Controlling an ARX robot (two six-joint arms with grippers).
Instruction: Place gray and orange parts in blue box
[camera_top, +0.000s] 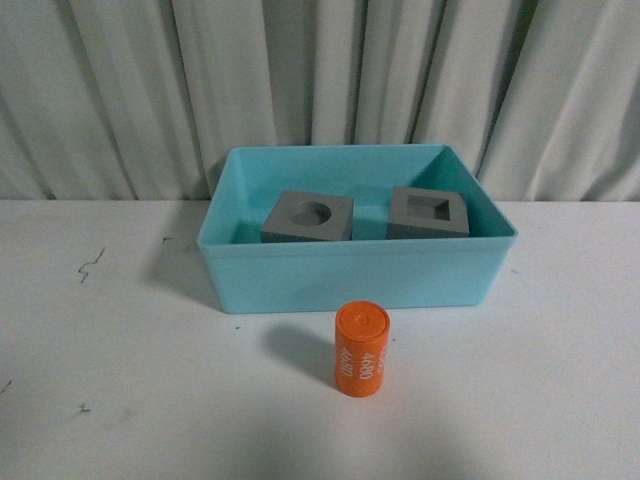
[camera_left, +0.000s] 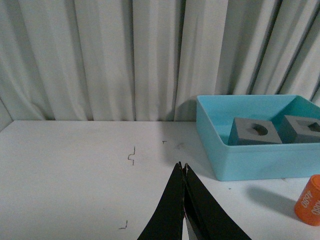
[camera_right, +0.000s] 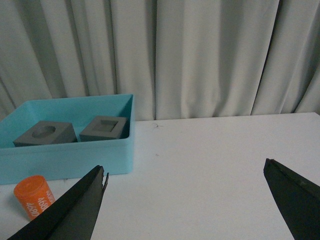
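The light blue box stands on the white table against the curtain. Inside it lie two gray cubes: one with a round recess on the left, one with a rectangular recess on the right. The orange cylinder, printed 4680, stands upright on the table just in front of the box. Neither arm shows in the front view. My left gripper is shut on nothing, left of the box and the cylinder. My right gripper is open and empty, right of the box and the cylinder.
A pleated pale curtain hangs close behind the box. Small dark scuff marks dot the white table on the left side. The table's left edge shows in the left wrist view.
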